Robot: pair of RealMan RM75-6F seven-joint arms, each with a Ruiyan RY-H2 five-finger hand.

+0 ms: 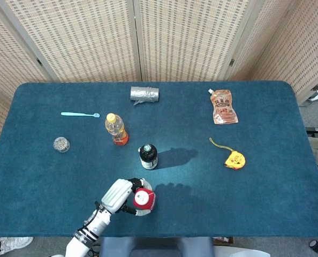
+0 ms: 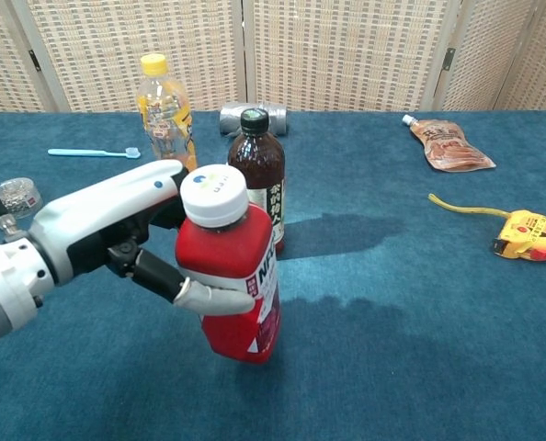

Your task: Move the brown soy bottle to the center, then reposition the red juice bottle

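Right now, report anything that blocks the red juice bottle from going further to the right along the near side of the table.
Nothing visible does. The left hand holds the red juice bottle, and the blue table to its right is bare. The brown soy bottle stands just behind it, off that path.
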